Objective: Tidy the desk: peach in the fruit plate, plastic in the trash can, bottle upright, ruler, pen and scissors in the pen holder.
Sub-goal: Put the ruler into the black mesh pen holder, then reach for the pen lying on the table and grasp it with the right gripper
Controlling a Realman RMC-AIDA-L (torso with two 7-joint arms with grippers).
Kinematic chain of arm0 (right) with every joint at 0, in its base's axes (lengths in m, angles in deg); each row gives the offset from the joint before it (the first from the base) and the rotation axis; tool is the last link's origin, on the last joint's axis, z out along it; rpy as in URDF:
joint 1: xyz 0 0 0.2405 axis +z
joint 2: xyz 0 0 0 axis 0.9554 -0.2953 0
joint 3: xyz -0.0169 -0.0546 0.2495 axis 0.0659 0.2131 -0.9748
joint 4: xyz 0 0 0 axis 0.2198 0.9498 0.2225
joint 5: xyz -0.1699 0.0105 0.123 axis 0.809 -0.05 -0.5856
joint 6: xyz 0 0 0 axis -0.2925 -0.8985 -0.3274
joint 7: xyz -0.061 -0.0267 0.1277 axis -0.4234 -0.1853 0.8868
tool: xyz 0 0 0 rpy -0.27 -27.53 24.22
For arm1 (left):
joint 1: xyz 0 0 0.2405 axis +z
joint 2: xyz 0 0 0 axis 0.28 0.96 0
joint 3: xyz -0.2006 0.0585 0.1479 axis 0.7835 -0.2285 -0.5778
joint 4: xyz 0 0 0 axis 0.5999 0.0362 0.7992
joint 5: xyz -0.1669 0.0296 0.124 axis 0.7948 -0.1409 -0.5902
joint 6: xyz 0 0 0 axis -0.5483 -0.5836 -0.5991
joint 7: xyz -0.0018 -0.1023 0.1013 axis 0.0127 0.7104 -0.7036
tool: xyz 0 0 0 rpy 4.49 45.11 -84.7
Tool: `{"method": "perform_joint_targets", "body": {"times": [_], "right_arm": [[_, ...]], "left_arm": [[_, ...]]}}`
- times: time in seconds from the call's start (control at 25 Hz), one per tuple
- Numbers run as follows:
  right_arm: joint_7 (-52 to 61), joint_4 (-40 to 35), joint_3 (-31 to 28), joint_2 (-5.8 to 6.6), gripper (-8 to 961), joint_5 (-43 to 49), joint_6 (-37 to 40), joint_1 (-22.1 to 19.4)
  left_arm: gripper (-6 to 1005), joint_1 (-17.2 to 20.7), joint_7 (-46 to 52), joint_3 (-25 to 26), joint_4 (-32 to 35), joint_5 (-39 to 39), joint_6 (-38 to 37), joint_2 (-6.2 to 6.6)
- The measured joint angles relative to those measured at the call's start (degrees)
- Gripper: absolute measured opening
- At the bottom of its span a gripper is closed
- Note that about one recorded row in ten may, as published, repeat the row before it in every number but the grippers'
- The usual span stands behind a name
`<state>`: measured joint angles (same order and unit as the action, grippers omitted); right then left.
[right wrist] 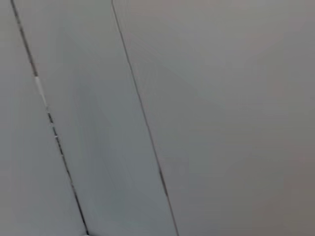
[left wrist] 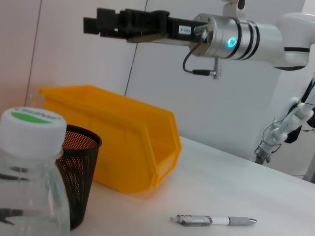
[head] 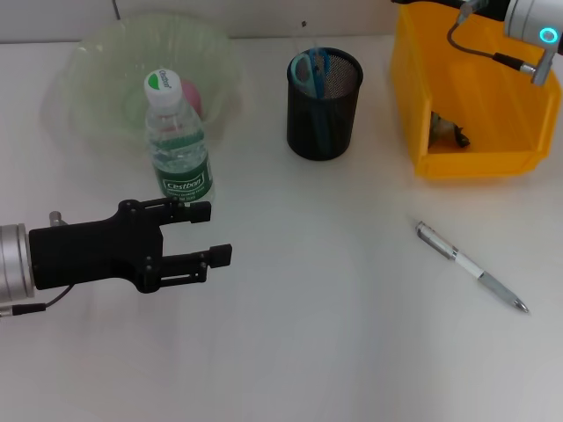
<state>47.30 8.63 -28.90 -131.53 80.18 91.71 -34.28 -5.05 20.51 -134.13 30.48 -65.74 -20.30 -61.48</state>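
The yellow trash can [head: 493, 88] is sitting at the far right w/ plastic [head: 449, 132] inside; the right gripper [left wrist: 115, 24] is being held high above it — fingers can't be told. The bottle [head: 179, 141] is standing upright, and the left gripper [head: 215, 233] is being held wide open just beside it, holding nothing — a bump could be tipping it. The pen [head: 471, 266] is lying on the table [head: 308, 352], well apart from the pen holder [head: 324, 105]; it could be rolled away.
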Motion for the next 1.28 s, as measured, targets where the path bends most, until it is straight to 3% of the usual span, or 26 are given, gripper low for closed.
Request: {"method": "perform_joint_targets", "body": {"times": [0.08,0.16,0.2,0.28,0.32,0.36,0.4,0.52,0.56,0.6,0.64,0.72,0.76,1.04,1.28], "right_arm": [[1.83,-1.32,0.03,0.73,625,0.49,2.2,-0.28],[6.49,-4.72,0.13,1.98,625,3.5,5.2,-0.8],[6.49,-4.72,0.13,1.98,625,3.5,5.2,-0.8],[18.88,-13.43,0.13,3.67,625,13.92,11.14,-1.48],[28.32,-21.88,0.1,4.31,625,23.99,17.58,-1.85],[28.32,-21.88,0.1,4.31,625,23.99,17.58,-1.85],[36.74,-31.34,0.11,4.18,625,33.91,25.26,-1.96],[40.3,-35.69,0.12,3.73,625,39.05,29.36,-1.84],[45.31,-42.64,0.12,2.12,625,47.9,36.75,-1.32],[45.31,-42.64,0.12,2.12,626,47.9,36.75,-1.32],[47.86,-46.58,0.86,0.29,626,54.64,42.06,-1.08],[48.82,-47.91,1.66,-0.33,626,57.24,43.98,-1.08],[51.87,-48.95,5.89,-0.75,626,61.76,46.48,-1.59],[55.99,-46.01,12.1,-0.95,626,64.92,46.85,-3.39],[57.47,-39.66,14.5,-0.95,618,65.98,40.79,-3.72]], "left_arm": [[730,0.05,-0.01,0.0,-0.04,0.0,-0.03,-0.03],[730,0.08,-0.02,0.01,-0.07,0.0,-0.13,-0.08],[730,0.08,-0.02,0.01,-0.07,0.0,-0.13,-0.08],[730,0.19,-0.03,0.01,-0.09,0.0,-0.42,-0.1],[730,0.24,-0.04,0.02,-0.1,0.0,-0.46,-0.06],[730,0.24,-0.04,0.02,-0.1,0.0,-0.46,-0.06],[730,0.24,-0.04,0.02,-0.09,0.01,-0.47,-0.04],[730,0.19,-0.04,-0.04,-0.09,0.0,-0.5,0.03],[730,0.13,-0.04,-0.16,-0.1,0.0,-0.58,0.04],[730,0.13,-0.04,-0.16,-0.1,0.0,-0.58,0.04],[730,0.0,-0.04,-0.32,-0.1,0.0,-0.69,0.04],[730,-0.24,-0.02,-0.7,-0.08,0.0,-0.87,0.04],[730,-0.42,0.0,-1.46,-0.02,-0.01,-1.03,0.18],[730,-0.66,0.09,-2.99,0.41,-0.38,-1.62,0.55],[730,-1.27,0.11,-3.0,0.54,-2.9,-2.76,0.54]]}}
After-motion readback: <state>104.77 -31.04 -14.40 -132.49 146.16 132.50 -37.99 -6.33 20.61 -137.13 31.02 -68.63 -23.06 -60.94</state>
